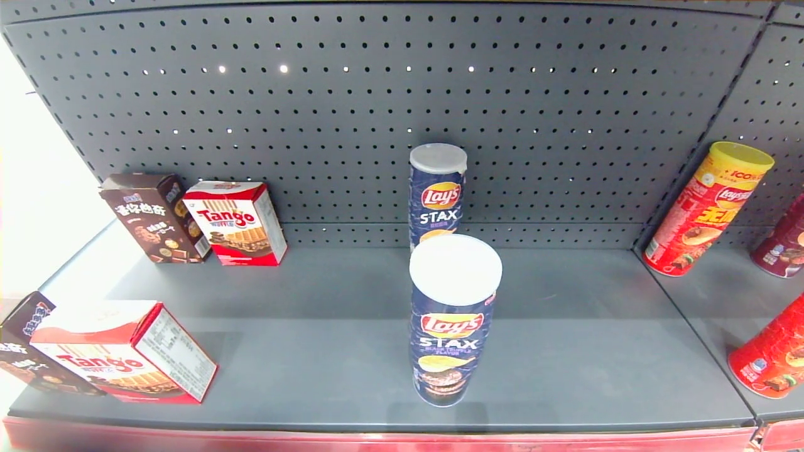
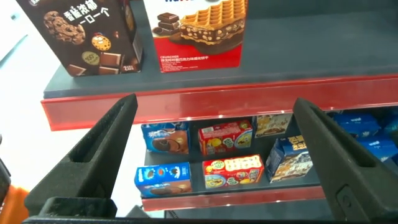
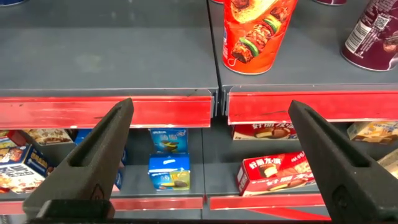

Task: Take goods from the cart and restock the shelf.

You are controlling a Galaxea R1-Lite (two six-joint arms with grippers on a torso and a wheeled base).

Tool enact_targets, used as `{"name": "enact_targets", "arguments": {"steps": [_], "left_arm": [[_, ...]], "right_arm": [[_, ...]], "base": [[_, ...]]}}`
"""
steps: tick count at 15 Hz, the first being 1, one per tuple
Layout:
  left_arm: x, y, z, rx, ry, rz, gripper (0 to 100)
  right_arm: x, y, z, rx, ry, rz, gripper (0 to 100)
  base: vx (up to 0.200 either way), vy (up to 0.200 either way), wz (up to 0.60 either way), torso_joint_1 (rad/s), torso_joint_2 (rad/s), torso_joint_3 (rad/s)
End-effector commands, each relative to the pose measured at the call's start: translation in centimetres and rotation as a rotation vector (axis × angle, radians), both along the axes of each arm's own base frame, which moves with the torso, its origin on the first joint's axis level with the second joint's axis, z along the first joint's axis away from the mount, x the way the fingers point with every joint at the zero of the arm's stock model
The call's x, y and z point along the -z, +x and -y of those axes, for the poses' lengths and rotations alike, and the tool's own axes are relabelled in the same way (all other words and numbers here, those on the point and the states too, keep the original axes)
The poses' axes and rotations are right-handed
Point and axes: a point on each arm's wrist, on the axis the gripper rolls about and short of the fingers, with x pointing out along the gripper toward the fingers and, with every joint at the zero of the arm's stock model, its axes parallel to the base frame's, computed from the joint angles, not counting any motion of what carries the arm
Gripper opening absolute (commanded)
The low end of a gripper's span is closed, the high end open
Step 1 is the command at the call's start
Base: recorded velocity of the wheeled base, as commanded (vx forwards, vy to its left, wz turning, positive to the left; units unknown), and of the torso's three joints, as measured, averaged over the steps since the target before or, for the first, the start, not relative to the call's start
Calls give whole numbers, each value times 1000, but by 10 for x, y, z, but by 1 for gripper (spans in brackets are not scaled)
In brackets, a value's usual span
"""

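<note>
Two dark blue, white-lidded crisp tubes (image 1: 453,326) stand upright in file at frame centre on the grey metal shelf (image 1: 584,339), labels outward for display. Both gape, empty: left pincer (image 2: 211,162), right pincer (image 3: 208,162).

Three views on one shelf (image 1: 565,351): one high, two low

From the head: tilted forward and down, close over the grey board, up to the pegboard back (image 1: 377,94). From the left wrist: low and near, facing the red front edge (image 2: 249,99) through the spread left gripper (image 2: 214,102), sharing the wafer box (image 1: 119,358) at eight o'clock of the head view. From the right wrist: likewise low, through the spread right gripper (image 3: 210,104), sharing the red chip can (image 1: 769,358) at four o'clock.
</note>
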Motion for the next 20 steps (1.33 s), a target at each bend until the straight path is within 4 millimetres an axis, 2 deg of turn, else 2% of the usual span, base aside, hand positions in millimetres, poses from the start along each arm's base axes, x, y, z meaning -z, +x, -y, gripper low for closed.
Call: {"name": "enact_targets", "arguments": {"steps": [1, 3, 20], "left_arm": [[0, 0, 0, -1, 2, 0, 100], [0, 0, 0, 1, -1, -2, 100], [0, 0, 0, -1, -1, -2, 100]], "right_arm": [[0, 0, 0, 0, -1, -1, 100], [0, 0, 0, 0, -1, -1, 100], [0, 0, 0, 0, 2, -1, 100]], "base": [[0, 0, 0, 0, 0, 0], [-200, 0, 0, 5, 5, 2], [-12, 0, 0, 0, 0, 0]]}}
